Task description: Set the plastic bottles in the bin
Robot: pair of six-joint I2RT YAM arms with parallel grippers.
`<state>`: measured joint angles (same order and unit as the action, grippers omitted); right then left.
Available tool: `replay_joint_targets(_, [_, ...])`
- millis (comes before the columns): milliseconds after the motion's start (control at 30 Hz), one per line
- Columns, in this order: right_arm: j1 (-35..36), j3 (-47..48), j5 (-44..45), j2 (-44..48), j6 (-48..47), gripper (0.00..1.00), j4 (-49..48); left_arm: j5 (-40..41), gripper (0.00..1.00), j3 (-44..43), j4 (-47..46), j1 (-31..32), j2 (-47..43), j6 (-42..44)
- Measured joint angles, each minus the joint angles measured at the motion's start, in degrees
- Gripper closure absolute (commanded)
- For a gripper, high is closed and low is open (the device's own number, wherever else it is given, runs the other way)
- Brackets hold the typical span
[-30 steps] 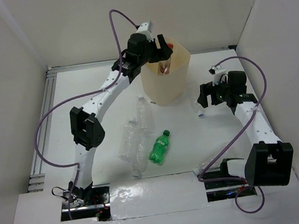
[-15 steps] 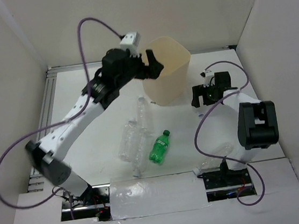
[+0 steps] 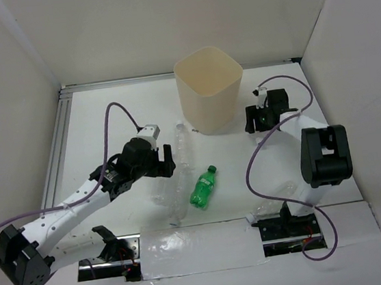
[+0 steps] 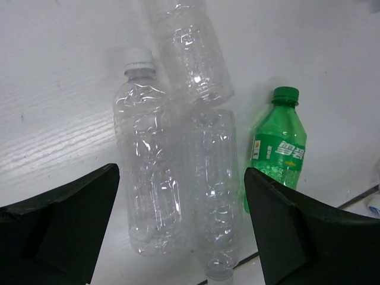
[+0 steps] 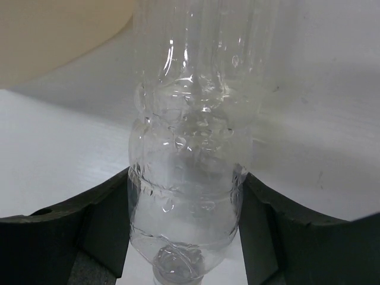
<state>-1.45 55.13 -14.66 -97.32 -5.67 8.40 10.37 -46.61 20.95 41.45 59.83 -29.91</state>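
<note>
Several bottles (image 4: 145, 178), near edge; we judge them light, slick. Left gripper (image 4: 181, 178) gapes; right gripper (image 5: 185, 190) clasps a bottle (image 5: 190, 119) near its cap end.

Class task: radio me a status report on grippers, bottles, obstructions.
Left gripper open over clear bottles and green bottle. Right gripper straddles one clear bottle beside bin; grip unconfirmed. Nothing blocking bin.

High overhead, wrist cameras close over bottles (image 4: 145, 172)
</note>
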Motion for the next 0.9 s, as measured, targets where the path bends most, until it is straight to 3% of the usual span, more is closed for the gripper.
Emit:
replay_joint_targets(300, [-4.0, 0.7, 2.2, 25.4, -0.9, 0.74, 5.9, 0.3, 0.01, -5.4, -4.6, 0.0, 15.1, -0.5])
replay_joint_targets(433, [-4.1, 4.5, -0.3, 31.6, -2.6, 0.71, 5.4, 0.7, 0.01, -8.9, -5.3, 0.0, 20.9, -0.5])
replay_joint_targets(667, [-2.9, 13.7, -11.1, 27.2, -4.2, 0.67, 0.3, 4.4, 0.01, -10.1, -3.4, 0.0, 21.1, -2.0])
replay_joint_targets(900, [2.6, 26.6, -15.2, 15.4, -2.7, 0.63, -4.5, 6.1, 0.01, -2.4, -1.2, 0.0, 11.2, -5.8])
